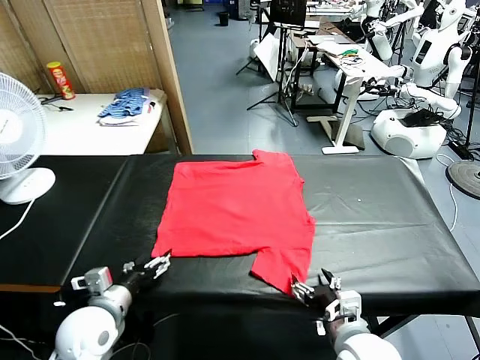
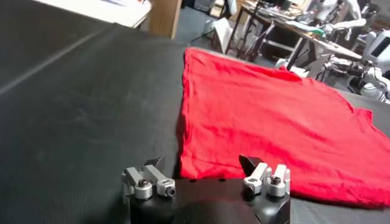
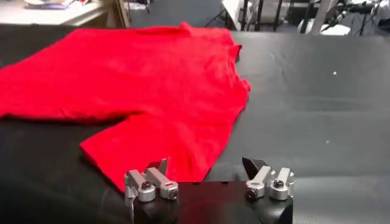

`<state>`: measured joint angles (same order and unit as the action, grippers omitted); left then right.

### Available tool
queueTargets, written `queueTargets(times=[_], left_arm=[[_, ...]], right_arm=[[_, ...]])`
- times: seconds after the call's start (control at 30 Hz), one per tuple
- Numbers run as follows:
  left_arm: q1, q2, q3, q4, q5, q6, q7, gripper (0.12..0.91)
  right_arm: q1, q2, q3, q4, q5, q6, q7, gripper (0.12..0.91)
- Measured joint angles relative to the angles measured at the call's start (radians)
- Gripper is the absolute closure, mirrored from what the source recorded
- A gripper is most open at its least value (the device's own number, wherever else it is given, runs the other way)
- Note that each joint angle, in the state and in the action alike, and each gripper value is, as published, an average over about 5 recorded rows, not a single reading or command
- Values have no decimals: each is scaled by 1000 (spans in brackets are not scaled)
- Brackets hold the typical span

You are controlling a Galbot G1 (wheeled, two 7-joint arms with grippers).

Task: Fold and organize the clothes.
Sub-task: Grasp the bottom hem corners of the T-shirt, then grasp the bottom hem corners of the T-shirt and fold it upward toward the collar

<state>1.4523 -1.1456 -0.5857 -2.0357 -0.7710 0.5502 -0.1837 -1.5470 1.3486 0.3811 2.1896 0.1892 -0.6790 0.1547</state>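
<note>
A red T-shirt point(image 1: 236, 210) lies spread flat, plain side up, in the middle of the head view, on a long table with a black cover point(image 1: 375, 217) that runs across the frame. One sleeve points toward the lower middle of the picture, and the other sleeve is at the top edge of the shirt, above center.

The left gripper point(image 1: 156, 264) sits at the lower left of the frame, at the shirt's near left corner. Its jaws are spread apart and hold nothing. In the left wrist view the two fingertips point(image 2: 251, 163) stand wide, the left one over the black cover and the right one over the shirt, with the shirt's corner between them.

The right gripper point(image 1: 315, 288) is at the lower right of center, right beside the tip of the near sleeve. Its jaws are also released and empty. In the right wrist view the sleeve's end lies just ahead of the left-hand fingertip, and whether they touch is unclear.

In the upper left of the head view a white fan point(image 1: 19, 135) stands on the black cover. Behind it, a white table point(image 1: 82, 127) carries a blue-and-white heap of cloth point(image 1: 127, 105) and a red and yellow can point(image 1: 60, 79).
</note>
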Motion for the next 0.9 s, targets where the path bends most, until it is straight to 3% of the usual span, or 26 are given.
queueTargets(times=[0.07,0.23,0.37,0.47,0.57,0.67,0.9], left_arm=[[1,0,0,2,-1,0,1,232],[2,-3,0,11,-3,-1,3,278],[3,-5,2,16,-3,-3,6,467],[3,-7,5,18,-1,-3,6,651],[8,-10,8,14,1,-3,5,801],[19,-15,8,-4,6,-2,-1,894],[89,-9,0,-104,20,9,-28,904]], right_arm=[[1,2,-4,-3,-5,-1,3,347],[0,12,-24,-11,-21,-9,7,604],[-3,17,-33,-13,-22,-18,7,811],[-10,21,-31,-11,-23,-21,12,898],[-24,22,-24,3,-22,-29,22,903],[-49,17,-10,35,-20,-46,31,903],[-148,0,47,161,-12,-45,22,903]])
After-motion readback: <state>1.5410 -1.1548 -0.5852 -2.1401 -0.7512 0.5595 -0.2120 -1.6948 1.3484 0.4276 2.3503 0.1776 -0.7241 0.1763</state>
